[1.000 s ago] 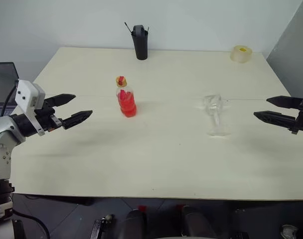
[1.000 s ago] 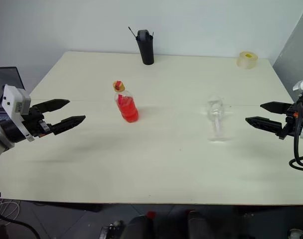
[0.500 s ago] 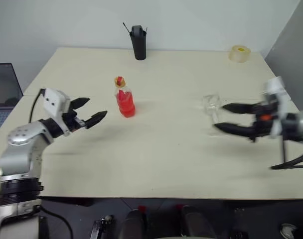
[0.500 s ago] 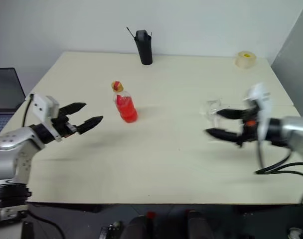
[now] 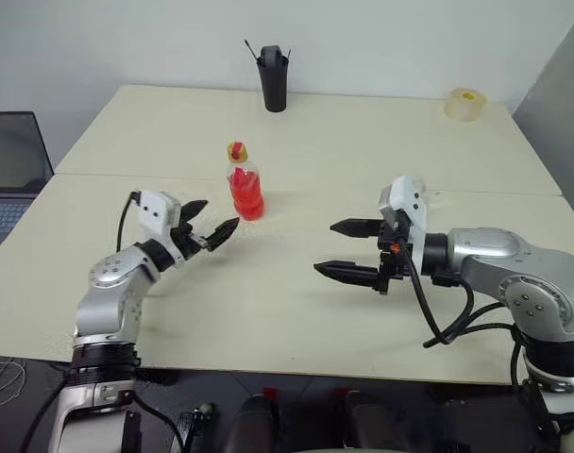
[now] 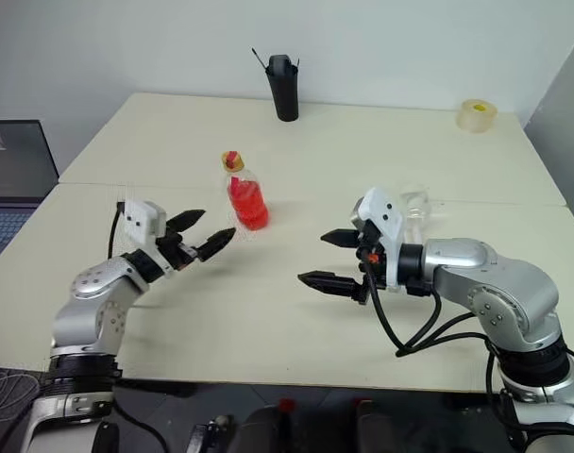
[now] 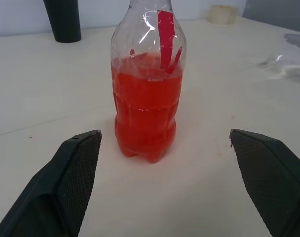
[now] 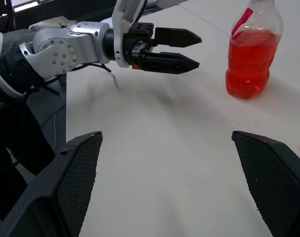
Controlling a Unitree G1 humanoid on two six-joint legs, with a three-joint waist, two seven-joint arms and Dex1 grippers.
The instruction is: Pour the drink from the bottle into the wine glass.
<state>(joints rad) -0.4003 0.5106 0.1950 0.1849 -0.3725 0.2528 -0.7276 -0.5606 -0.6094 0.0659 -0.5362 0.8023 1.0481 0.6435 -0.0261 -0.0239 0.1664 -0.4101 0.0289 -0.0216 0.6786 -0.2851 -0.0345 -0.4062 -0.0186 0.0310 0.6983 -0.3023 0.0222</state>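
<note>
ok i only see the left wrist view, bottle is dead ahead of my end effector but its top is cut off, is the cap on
observer: yes, a yellow cap sits on the bottle.
operator: where's the right end effector
observer: the right end effector is open and empty over the table, to the right of the bottle, pointing left.
operator: and the glass
observer: the glass is just behind the right wrist, partly hidden by it.
</note>
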